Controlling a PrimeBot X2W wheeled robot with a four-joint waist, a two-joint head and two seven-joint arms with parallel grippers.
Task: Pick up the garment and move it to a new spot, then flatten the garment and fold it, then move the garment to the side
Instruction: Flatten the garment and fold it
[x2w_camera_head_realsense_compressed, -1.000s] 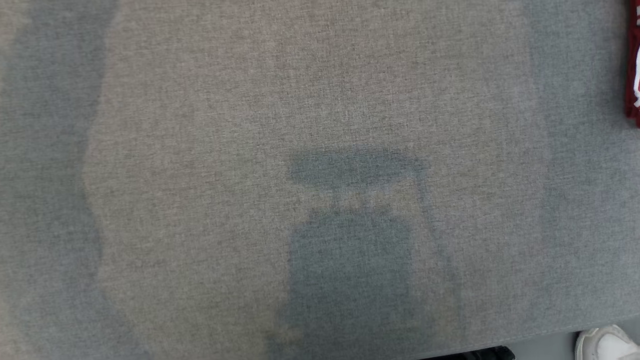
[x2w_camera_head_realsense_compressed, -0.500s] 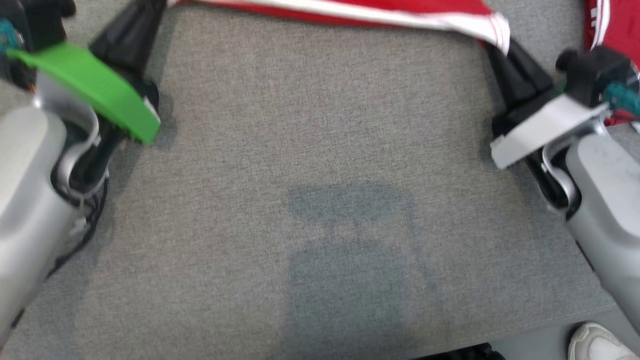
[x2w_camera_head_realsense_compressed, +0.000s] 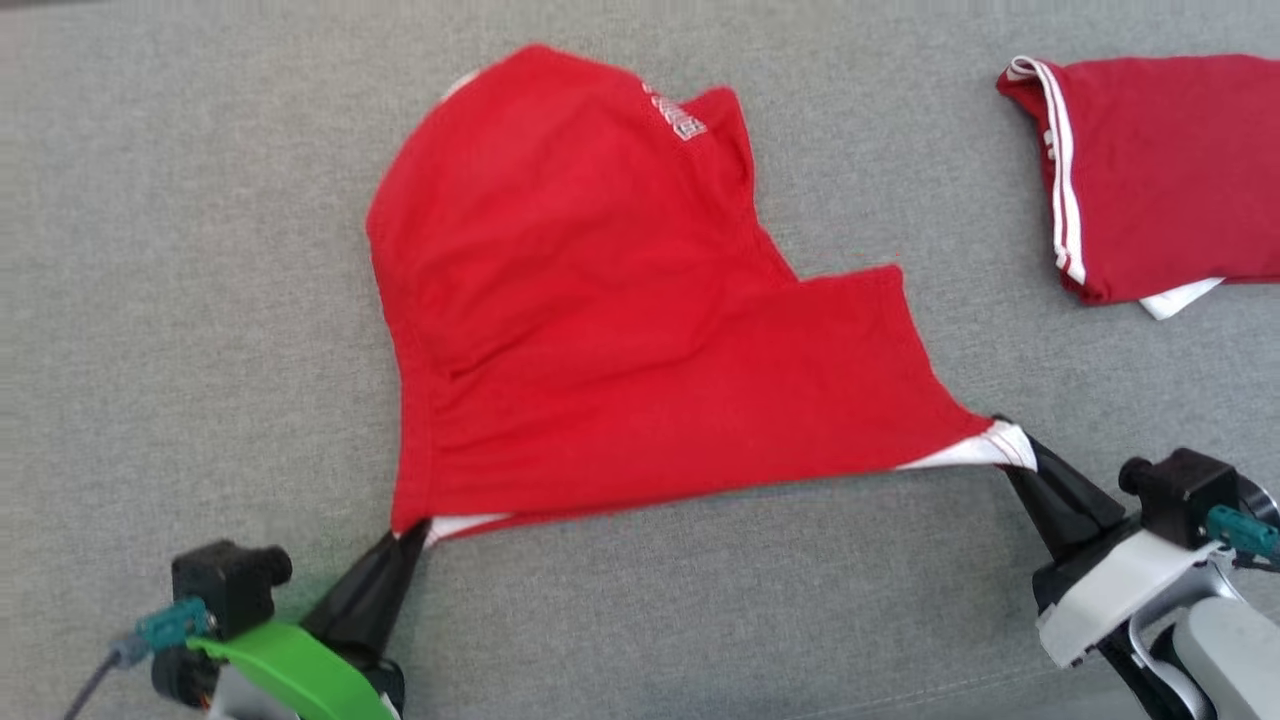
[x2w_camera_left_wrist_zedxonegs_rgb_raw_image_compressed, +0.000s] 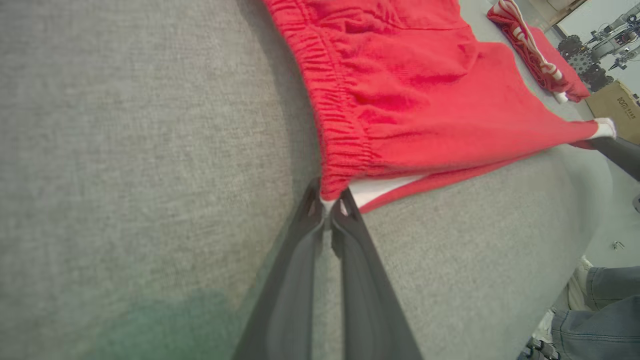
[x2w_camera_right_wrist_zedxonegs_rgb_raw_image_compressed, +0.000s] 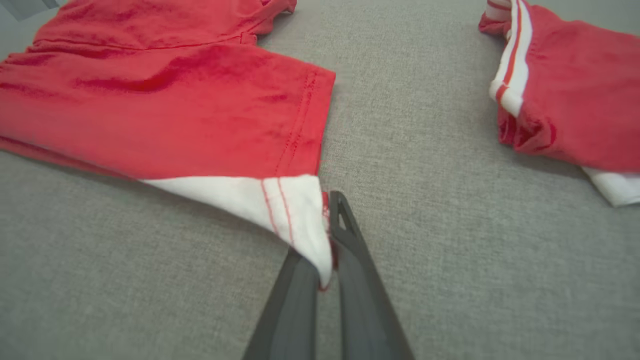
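The garment (x2w_camera_head_realsense_compressed: 620, 300) is a pair of red shorts with white trim, spread on the grey cloth surface in the head view. My left gripper (x2w_camera_head_realsense_compressed: 412, 528) is shut on its near left corner by the gathered waistband (x2w_camera_left_wrist_zedxonegs_rgb_raw_image_compressed: 340, 145). At the near right, my right gripper (x2w_camera_head_realsense_compressed: 1005, 432) is shut on the white-trimmed leg hem (x2w_camera_right_wrist_zedxonegs_rgb_raw_image_compressed: 295, 210). The edge between the two grips hangs stretched and slightly lifted. In the left wrist view my left gripper (x2w_camera_left_wrist_zedxonegs_rgb_raw_image_compressed: 329, 206) pinches the corner; in the right wrist view my right gripper (x2w_camera_right_wrist_zedxonegs_rgb_raw_image_compressed: 326, 240) has white cloth between its fingers.
A second red garment with white stripes (x2w_camera_head_realsense_compressed: 1150, 170) lies folded at the far right, also in the right wrist view (x2w_camera_right_wrist_zedxonegs_rgb_raw_image_compressed: 570, 95). The grey surface's (x2w_camera_head_realsense_compressed: 200, 250) near edge runs at the lower right. A person's legs and shoe (x2w_camera_left_wrist_zedxonegs_rgb_raw_image_compressed: 590, 300) stand beside it, with a cardboard box (x2w_camera_left_wrist_zedxonegs_rgb_raw_image_compressed: 615, 105) beyond.
The head camera has tilted, bringing the whole garment into view. Both grippers stay shut on its corners and have come nearer the front edge, dragging it along.
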